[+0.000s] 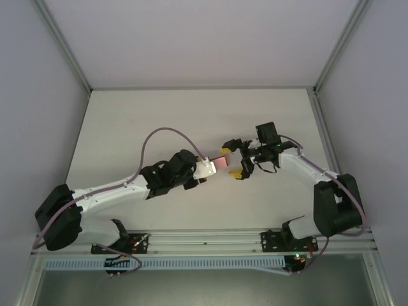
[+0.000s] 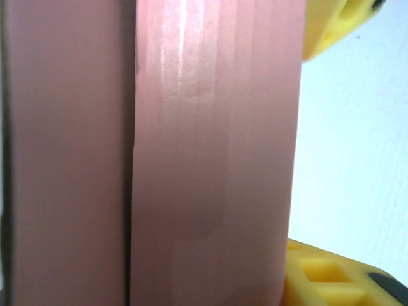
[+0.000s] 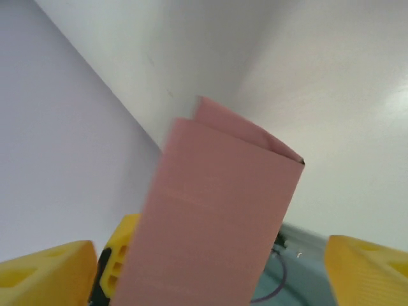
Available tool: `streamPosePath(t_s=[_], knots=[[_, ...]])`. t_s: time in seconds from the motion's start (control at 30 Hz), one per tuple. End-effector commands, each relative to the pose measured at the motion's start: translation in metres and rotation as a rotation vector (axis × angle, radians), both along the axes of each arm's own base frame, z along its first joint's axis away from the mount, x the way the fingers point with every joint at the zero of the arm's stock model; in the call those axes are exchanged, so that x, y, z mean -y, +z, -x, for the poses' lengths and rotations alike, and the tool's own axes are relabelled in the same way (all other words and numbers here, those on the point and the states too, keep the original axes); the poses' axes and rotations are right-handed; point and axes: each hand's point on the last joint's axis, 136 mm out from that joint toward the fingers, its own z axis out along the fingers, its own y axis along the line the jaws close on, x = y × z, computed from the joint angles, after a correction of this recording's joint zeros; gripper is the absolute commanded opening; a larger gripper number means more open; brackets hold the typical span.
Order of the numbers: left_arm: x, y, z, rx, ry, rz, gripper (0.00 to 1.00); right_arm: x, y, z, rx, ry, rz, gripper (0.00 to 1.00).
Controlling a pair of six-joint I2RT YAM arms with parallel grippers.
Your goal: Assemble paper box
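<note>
Above the middle of the surface [image 1: 191, 115], the left tool [image 1: 207, 167] grips 1 end of the paper box [image 1: 221, 163]; the right tool [image 1: 233, 159] is released, its 2 yellow fingers [image 1: 237, 173] straddling the other end.

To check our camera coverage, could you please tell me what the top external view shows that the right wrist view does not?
Only the top external view: both arms whole on the table, with the left gripper holding the paper box. Only the right wrist view: the box's end close up, one pink layer folded behind another, and a gap to each finger. Both: the box between the open yellow fingers of the right gripper.
</note>
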Motion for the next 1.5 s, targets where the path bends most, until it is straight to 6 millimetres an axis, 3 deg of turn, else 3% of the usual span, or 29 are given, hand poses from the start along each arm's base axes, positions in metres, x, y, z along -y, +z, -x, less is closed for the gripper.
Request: streamPosePath(t_s=[0.0, 0.1, 0.17, 0.23, 0.33, 0.4, 0.57, 0.77, 0.93, 1.07, 1.27, 1.47], knots=[[0.002, 0.006, 0.003, -0.058, -0.035, -0.007, 0.45, 0.046, 0.016, -0.03, 0.302, -0.047, 0.242, 1.0], [0.0, -0.005, 0.023, -0.201, -0.12, -0.062, 0.45, 0.09, 0.043, -0.052, 0.564, -0.123, 0.458, 1.0], [-0.002, -0.009, 0.037, -0.285, -0.18, -0.093, 0.44, 0.104, 0.071, -0.055, 0.769, -0.132, 0.522, 1.0], [-0.008, -0.015, 0.048, -0.357, -0.241, -0.124, 0.45, 0.098, 0.095, -0.05, 0.988, -0.087, 0.492, 1.0], [-0.015, -0.023, 0.035, -0.408, -0.191, -0.148, 0.45, 0.069, 0.119, -0.023, 1.287, 0.055, 0.323, 1.0], [-0.019, -0.03, 0.029, -0.446, -0.166, -0.172, 0.45, 0.053, 0.125, -0.004, 1.416, 0.162, 0.231, 1.0], [-0.018, -0.041, 0.025, -0.502, -0.178, -0.205, 0.46, 0.028, 0.099, 0.023, 1.439, 0.45, 0.225, 0.93], [-0.02, -0.045, 0.021, -0.51, -0.175, -0.208, 0.47, 0.002, 0.046, 0.026, 1.313, 0.697, 0.281, 0.87], [-0.022, -0.049, 0.015, -0.522, -0.162, -0.214, 0.47, -0.012, 0.026, 0.017, 1.239, 0.765, 0.298, 0.71], [-0.021, -0.05, 0.011, -0.522, -0.157, -0.215, 0.47, -0.018, 0.009, 0.022, 1.203, 0.843, 0.322, 0.62], [-0.022, -0.05, 0.009, -0.528, -0.145, -0.224, 0.47, -0.021, 0.003, 0.019, 1.194, 0.85, 0.383, 0.43], [-0.021, -0.048, 0.007, -0.52, -0.128, -0.231, 0.48, -0.019, 0.011, 0.006, 1.174, 0.783, 0.443, 0.13]])
